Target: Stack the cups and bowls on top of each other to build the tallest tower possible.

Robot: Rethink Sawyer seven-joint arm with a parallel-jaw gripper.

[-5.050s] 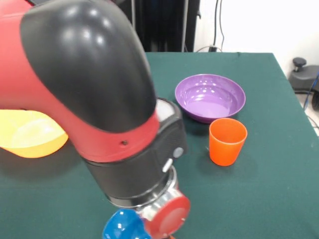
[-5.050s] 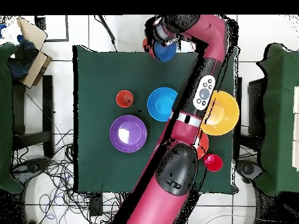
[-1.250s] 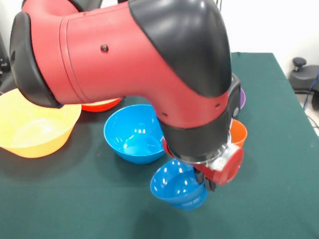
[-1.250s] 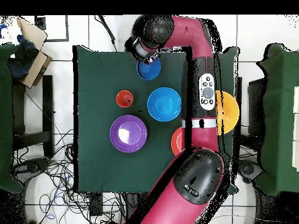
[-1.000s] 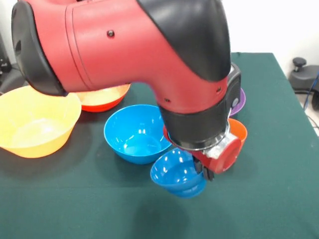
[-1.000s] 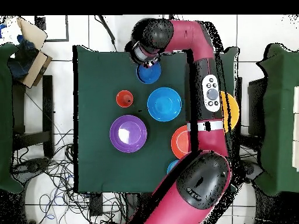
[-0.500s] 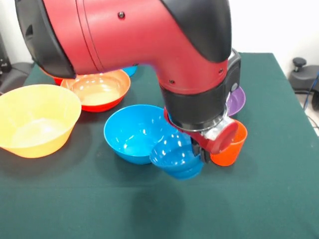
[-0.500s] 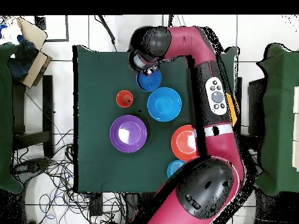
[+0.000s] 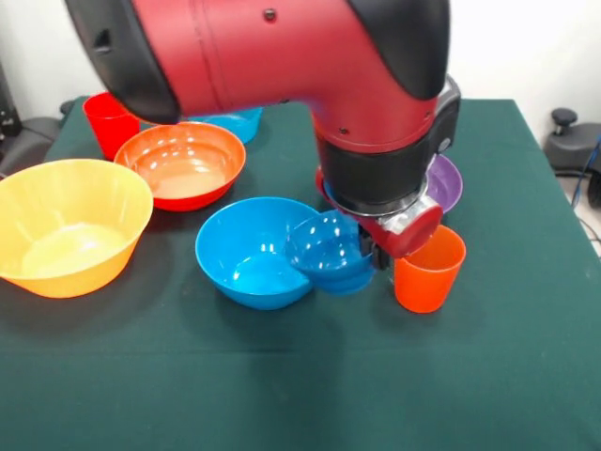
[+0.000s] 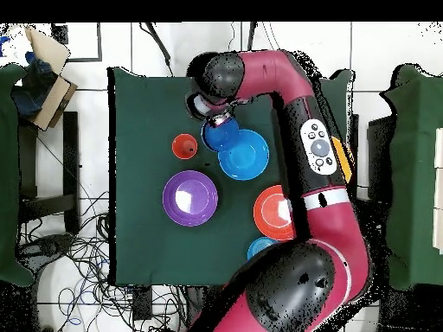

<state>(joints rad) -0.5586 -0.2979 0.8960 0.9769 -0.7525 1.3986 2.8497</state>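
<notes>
My gripper [image 9: 377, 256] is shut on the rim of the small blue bowl [image 9: 329, 252] and holds it tilted over the right edge of the medium blue bowl [image 9: 246, 254]. In the overhead view the small blue bowl [image 10: 220, 134] overlaps the medium blue bowl [image 10: 245, 156] under the gripper [image 10: 221, 120]. The orange cup [image 9: 429, 268] stands just right of the gripper. The purple bowl [image 9: 445, 184] is mostly hidden behind the arm. The orange-red bowl [image 9: 183, 164], yellow-orange bowl [image 9: 66, 225], red cup [image 9: 108, 120] and teal bowl [image 9: 232, 122] sit to the left. The purple cup and small orange bowl are out of view.
The red arm [image 10: 298, 104] crosses the table's right side in the overhead view and covers most of the yellow-orange bowl [image 10: 347, 161]. The purple bowl [image 10: 189, 198], orange cup [image 10: 184, 146], orange-red bowl [image 10: 274, 212] and teal bowl [image 10: 258, 249] lie around it.
My gripper has carried the small blue bowl from the table's front edge back toward the robot, until it overlaps the medium blue bowl's rim. The other bowls and cups have stayed put.
</notes>
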